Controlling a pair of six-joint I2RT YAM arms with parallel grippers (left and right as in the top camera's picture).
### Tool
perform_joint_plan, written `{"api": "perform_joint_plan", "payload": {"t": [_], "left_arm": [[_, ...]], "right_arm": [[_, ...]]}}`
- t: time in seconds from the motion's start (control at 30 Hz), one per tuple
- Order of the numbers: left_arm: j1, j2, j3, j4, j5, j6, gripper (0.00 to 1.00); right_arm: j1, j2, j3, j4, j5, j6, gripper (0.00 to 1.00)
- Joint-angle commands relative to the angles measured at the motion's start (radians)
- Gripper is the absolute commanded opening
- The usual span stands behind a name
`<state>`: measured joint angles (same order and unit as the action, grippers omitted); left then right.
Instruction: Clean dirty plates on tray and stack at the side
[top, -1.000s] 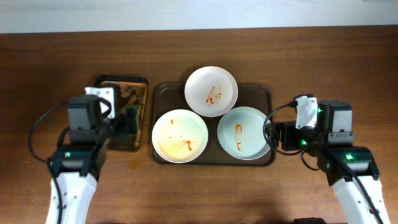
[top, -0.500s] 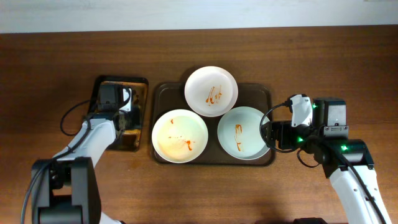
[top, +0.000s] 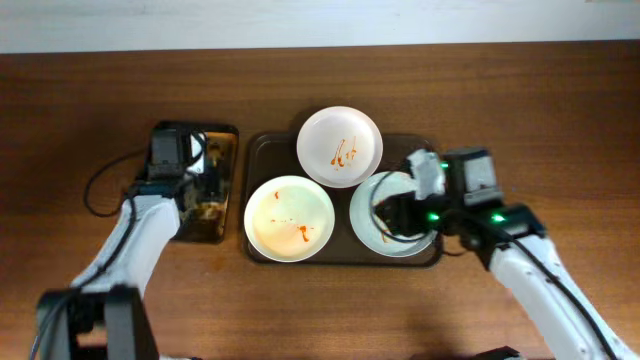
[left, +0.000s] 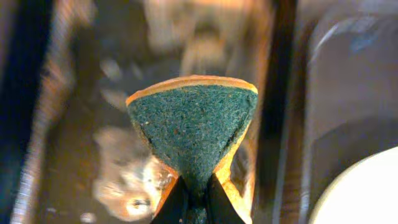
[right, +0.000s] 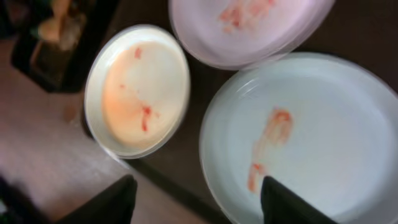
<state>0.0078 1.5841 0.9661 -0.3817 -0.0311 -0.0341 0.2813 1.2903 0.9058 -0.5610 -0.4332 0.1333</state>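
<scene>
Three plates smeared with orange-red sauce lie on the dark-brown tray (top: 268, 155): a white one (top: 340, 146) at the back, a cream one (top: 289, 218) front left, a mint-green one (top: 364, 232) front right. My right gripper (top: 386, 214) hovers over the mint plate (right: 311, 137), open. Its fingers (right: 106, 202) are well above that plate, gripping nothing. The left gripper (top: 206, 186) is over the small black tray (top: 195, 127). It is shut on a green-and-orange sponge (left: 193, 130), which is pinched and folded between the jaws of the left gripper (left: 191, 202).
Brown liquid lies in the small black tray (left: 74, 155), which stands just left of the big tray. In the right wrist view the cream plate (right: 138, 90) and white plate (right: 249, 28) lie beyond the mint one. Bare wooden table (top: 520, 110) surrounds both trays.
The left gripper has closed on the sponge in the black tray. My right arm has swung left from the tray's right edge to above the mint plate, its jaws narrowing somewhat.
</scene>
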Motion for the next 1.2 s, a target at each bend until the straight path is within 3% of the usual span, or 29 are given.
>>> {"api": "perform_joint_plan", "payload": {"t": [0.0,0.1,0.27,0.43,0.83,1.17], "left_arm": [[-0.003,-0.112,0.029,0.003,-0.010,-0.003,0.00],[-0.003,-0.132,0.029,0.002,-0.010,-0.007,0.00],[-0.003,-0.132,0.029,-0.001,-0.010,-0.007,0.00],[-0.003,-0.132,0.029,-0.001,-0.010,-0.007,0.00],[-0.003,-0.132,0.029,0.027,0.016,-0.006,0.00],[-0.003,-0.132,0.029,0.304,0.009,-0.006,0.00]], "right_arm": [[0.125,0.103,0.014,0.128,0.013,0.094,0.55],[0.219,0.225,0.014,0.219,0.103,0.201,0.45],[0.289,0.352,0.014,0.217,0.116,0.425,0.44],[0.309,0.438,0.014,0.224,0.187,0.557,0.43],[0.309,0.483,0.014,0.296,0.210,0.564,0.26],[0.309,0.483,0.014,0.297,0.249,0.564,0.17]]}}
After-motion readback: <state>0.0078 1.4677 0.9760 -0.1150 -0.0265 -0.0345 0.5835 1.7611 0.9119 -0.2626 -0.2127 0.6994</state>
